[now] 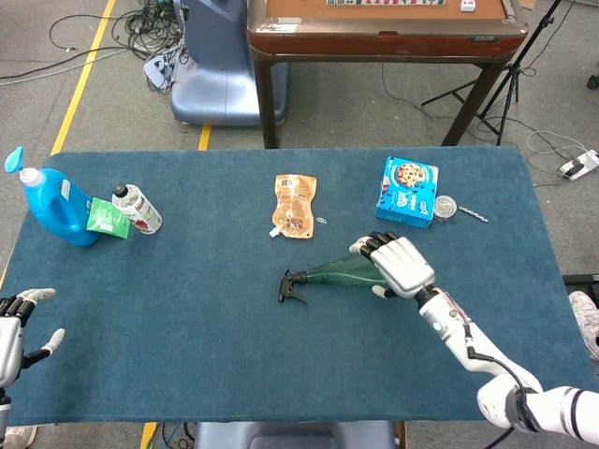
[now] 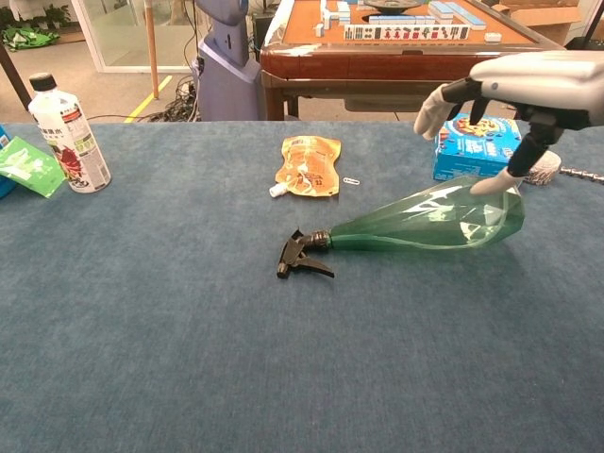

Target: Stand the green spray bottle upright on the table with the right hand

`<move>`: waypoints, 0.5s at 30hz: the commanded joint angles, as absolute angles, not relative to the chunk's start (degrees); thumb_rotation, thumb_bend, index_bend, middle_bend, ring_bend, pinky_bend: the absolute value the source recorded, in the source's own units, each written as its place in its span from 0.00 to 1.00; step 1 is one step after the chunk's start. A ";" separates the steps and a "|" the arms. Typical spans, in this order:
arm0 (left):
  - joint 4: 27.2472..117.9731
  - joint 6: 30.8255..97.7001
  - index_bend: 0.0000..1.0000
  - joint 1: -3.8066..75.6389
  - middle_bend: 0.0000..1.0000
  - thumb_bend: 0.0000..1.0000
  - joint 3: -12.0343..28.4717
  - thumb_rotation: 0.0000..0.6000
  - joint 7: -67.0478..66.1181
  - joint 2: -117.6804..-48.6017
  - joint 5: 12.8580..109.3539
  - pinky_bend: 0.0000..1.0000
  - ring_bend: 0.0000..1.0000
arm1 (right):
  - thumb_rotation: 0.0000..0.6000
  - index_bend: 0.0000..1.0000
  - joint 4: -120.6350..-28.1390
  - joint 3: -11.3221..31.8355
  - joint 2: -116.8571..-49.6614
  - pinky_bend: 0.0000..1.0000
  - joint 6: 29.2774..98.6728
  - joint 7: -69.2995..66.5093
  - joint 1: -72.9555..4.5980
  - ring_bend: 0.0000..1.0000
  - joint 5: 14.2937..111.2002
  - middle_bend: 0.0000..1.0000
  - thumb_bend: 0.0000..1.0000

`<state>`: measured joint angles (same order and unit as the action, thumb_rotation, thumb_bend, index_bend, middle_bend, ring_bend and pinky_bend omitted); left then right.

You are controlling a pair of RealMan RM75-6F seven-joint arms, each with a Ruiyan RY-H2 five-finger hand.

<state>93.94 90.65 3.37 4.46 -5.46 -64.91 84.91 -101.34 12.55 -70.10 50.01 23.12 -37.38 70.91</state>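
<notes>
The green spray bottle (image 1: 329, 273) lies on its side mid-table, its black trigger head (image 1: 292, 286) pointing left and its wide base to the right. In the chest view the bottle (image 2: 434, 223) is see-through and rests flat on the cloth. My right hand (image 1: 401, 265) hovers over the wide end with fingers spread and nothing held. From the chest view the right hand (image 2: 528, 87) is above the bottle, thumb tip close to its upper surface. My left hand (image 1: 11, 327) is open at the table's near left edge.
A blue detergent jug (image 1: 51, 208), a green packet (image 1: 108, 218) and a white bottle (image 1: 138, 208) stand far left. An orange pouch (image 1: 295, 206) lies behind the sprayer. A blue cookie box (image 1: 407, 191), a tape roll (image 1: 445, 207) and a drill bit (image 1: 473, 214) sit back right.
</notes>
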 commanded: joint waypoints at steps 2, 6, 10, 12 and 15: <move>94.01 90.94 0.30 3.21 0.31 0.26 4.42 1.00 -5.51 -64.92 85.15 0.25 0.30 | 1.00 0.26 -98.08 13.35 -75.16 0.28 47.76 29.58 -42.09 0.18 64.11 0.26 0.12; 93.95 91.38 0.30 2.90 0.31 0.26 4.57 1.00 -5.62 -64.98 84.93 0.22 0.30 | 1.00 0.26 -96.23 13.15 -78.16 0.28 47.28 32.88 -45.06 0.18 60.15 0.26 0.12; 93.84 91.59 0.30 2.62 0.31 0.26 4.57 1.00 -5.21 -64.81 84.83 0.21 0.30 | 1.00 0.25 -94.47 12.47 -81.04 0.28 47.62 37.21 -47.95 0.18 56.26 0.26 0.12; 93.77 91.61 0.30 2.54 0.31 0.26 4.56 1.00 -5.06 -64.70 84.80 0.21 0.30 | 1.00 0.25 -93.64 12.17 -82.19 0.28 47.67 38.84 -49.14 0.18 54.80 0.26 0.11; 93.71 91.66 0.30 2.45 0.31 0.26 4.58 1.00 -4.87 -64.63 84.74 0.19 0.30 | 1.00 0.25 -92.51 11.75 -83.59 0.28 47.72 40.72 -50.52 0.18 53.04 0.26 0.11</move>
